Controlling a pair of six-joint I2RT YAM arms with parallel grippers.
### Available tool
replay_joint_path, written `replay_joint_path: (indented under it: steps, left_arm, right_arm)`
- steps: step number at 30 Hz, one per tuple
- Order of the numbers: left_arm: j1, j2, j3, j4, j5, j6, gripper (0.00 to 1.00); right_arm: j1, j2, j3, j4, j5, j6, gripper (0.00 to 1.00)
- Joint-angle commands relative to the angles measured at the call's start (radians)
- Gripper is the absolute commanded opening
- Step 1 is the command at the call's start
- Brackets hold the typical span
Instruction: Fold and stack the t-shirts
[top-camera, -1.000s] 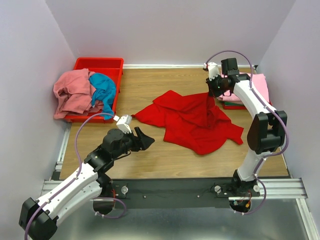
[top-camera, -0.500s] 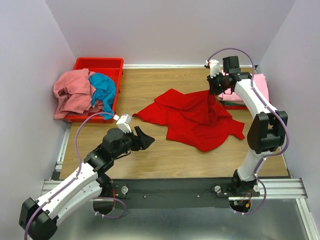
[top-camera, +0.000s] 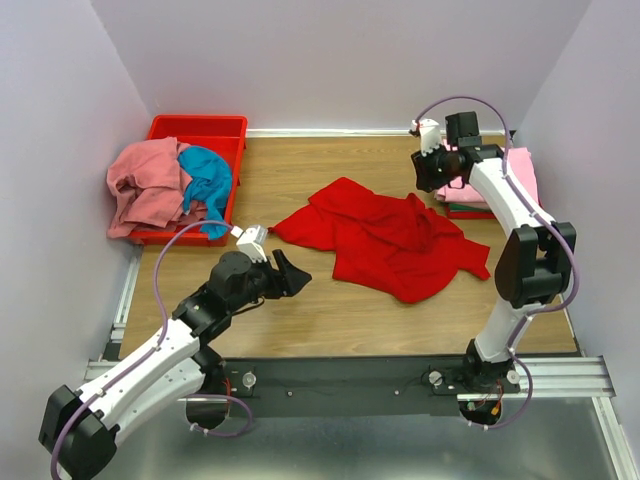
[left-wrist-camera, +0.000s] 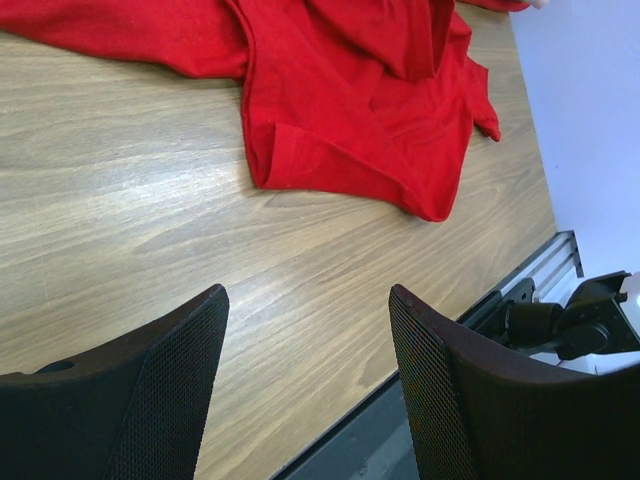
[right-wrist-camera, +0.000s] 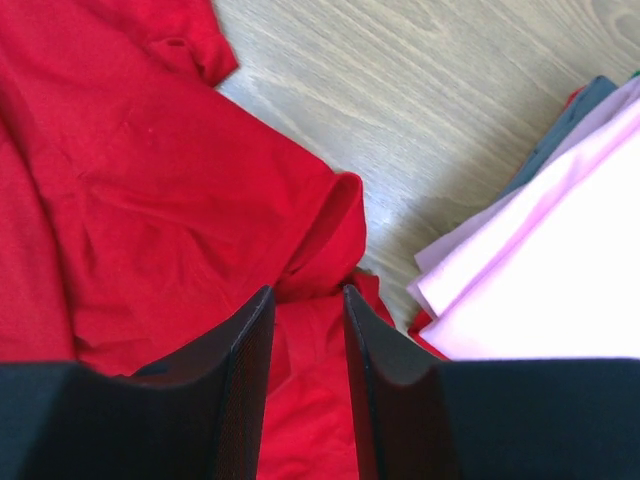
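Note:
A bright red t-shirt lies crumpled and spread on the wooden table; it also shows in the left wrist view and the right wrist view. My right gripper hovers over its far right edge, open, its jaws apart with loose red cloth below them. My left gripper is open and empty above bare wood, just left of the shirt. A salmon pink t-shirt and a teal t-shirt hang over the bin. A folded light pink t-shirt tops a stack at the far right.
A rigid red plastic bin stands at the back left corner. Lilac walls close in the table on three sides. A metal rail runs along the near edge, also seen past the left fingers.
My right gripper has opened and let go of the red t-shirt; the raised peak of cloth has dropped flat onto the table. The left arm has edged slightly right.

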Motion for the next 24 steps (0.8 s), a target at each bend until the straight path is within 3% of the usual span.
replay_joint_path:
  steps: [1, 8, 13, 24]
  left_arm:
    - [0.006, 0.007, 0.035, 0.033, 0.007, 0.023, 0.73]
    - [0.006, 0.011, 0.017, 0.056, 0.018, 0.017, 0.73]
    - [0.006, 0.013, 0.012, 0.065, 0.024, 0.012, 0.73]
    - [0.006, -0.010, -0.019, 0.068, 0.023, -0.011, 0.73]
  right_arm:
    - [-0.009, -0.073, -0.025, 0.010, 0.032, -0.022, 0.41]
    - [-0.008, -0.147, -0.199, -0.032, -0.209, -0.120, 0.47]
    - [0.009, -0.079, -0.236, -0.045, -0.208, -0.160, 0.49]
    - [0.067, 0.073, -0.134, -0.045, -0.103, -0.150, 0.49]
